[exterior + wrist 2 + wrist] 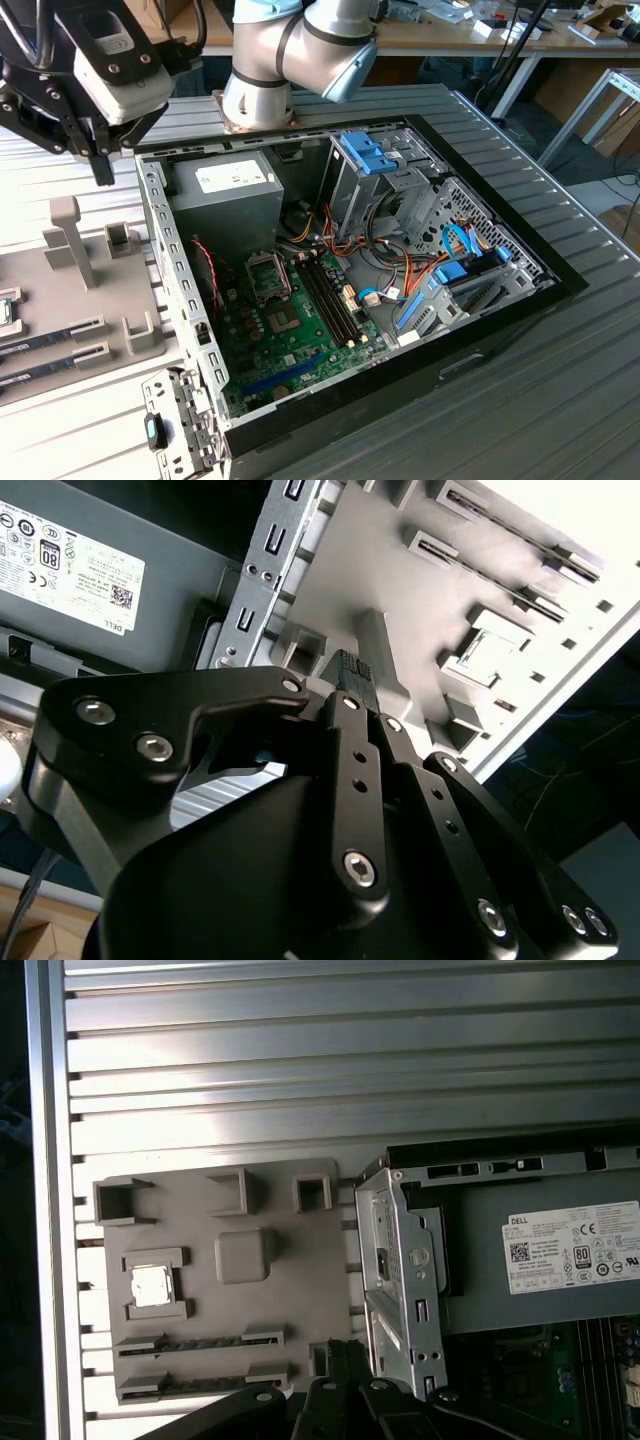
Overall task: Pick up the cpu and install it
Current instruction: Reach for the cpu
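The cpu (150,1284), a small silver square with a thin green rim, lies in a recess of the grey fixture tray (300,1250) beside the computer case; in the exterior view the cpu (4,312) sits at the far left edge. My gripper (102,175) hangs high above the tray's back end, near the case's corner and well apart from the cpu. Its black fingers (335,1360) stand together with nothing between them, which the second wrist view also shows at the gripper (352,670). The motherboard's square socket (265,272) lies inside the case.
The open case (500,300) holds a grey power-supply box (225,195), a drive cage (385,175) and coloured cables. Two memory sticks (50,350) rest in the tray's slots, and upright posts (68,240) rise from it. The slatted metal table (560,400) surrounds everything.
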